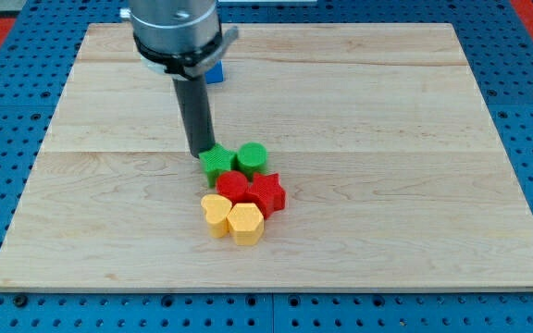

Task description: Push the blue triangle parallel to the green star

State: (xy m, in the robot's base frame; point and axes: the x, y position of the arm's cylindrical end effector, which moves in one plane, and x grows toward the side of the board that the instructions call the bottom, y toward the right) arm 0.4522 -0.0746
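Observation:
My tip (199, 153) rests on the board at the upper left edge of the green star (216, 166), touching it or nearly so. A blue block (216, 72) shows only as a small corner behind the arm's body near the view's top; its shape cannot be made out. A green round block (252, 158) sits just right of the green star.
Below the green blocks lies a tight cluster: a red round block (234, 185), a red star (267, 193), a yellow heart (216, 212) and a yellow hexagon-like block (246, 223). The wooden board (387, 139) lies on a blue pegboard (526, 55).

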